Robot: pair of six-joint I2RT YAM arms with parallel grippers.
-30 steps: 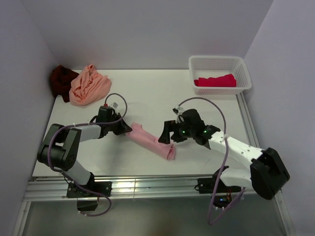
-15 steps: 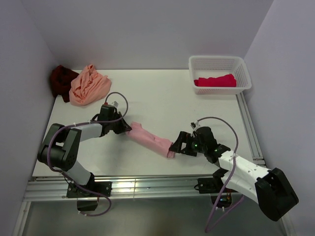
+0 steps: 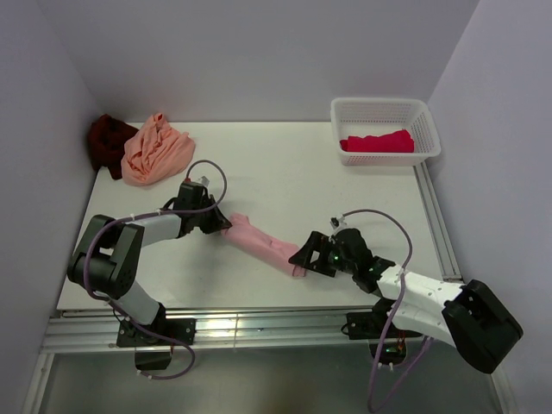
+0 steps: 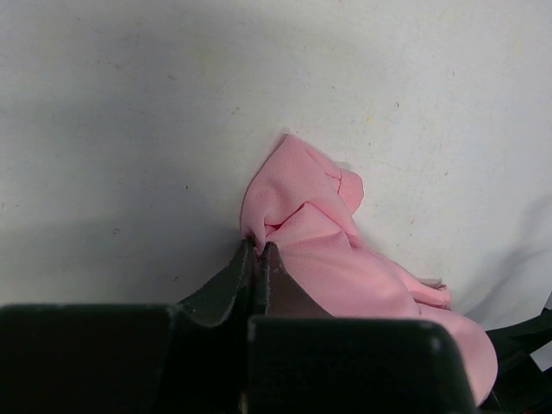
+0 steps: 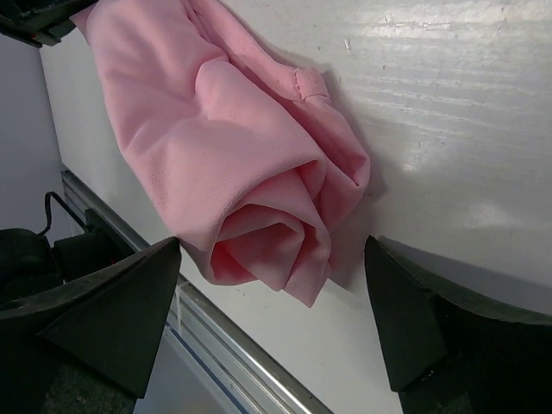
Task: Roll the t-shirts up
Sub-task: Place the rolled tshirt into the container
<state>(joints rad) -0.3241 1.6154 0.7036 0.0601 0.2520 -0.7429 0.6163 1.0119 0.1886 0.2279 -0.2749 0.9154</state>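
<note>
The rolled light pink t-shirt lies near the front edge of the counter, its long axis slanting from the left pincer, clamped on the far-left end, down to the right pincer, whose jaws stand wide apart flanking the spiral right end. Each arm is nearest its own end; how much cloth the left pincer bites is hidden by folds

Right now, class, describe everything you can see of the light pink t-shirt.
The light pink t-shirt is soft cloth rolled into a long tube, lying diagonally on the table near its front edge. The left gripper is shut on its bunched far end. Its near end shows spiral layers and sits inside the open right gripper, ungripped.
</note>
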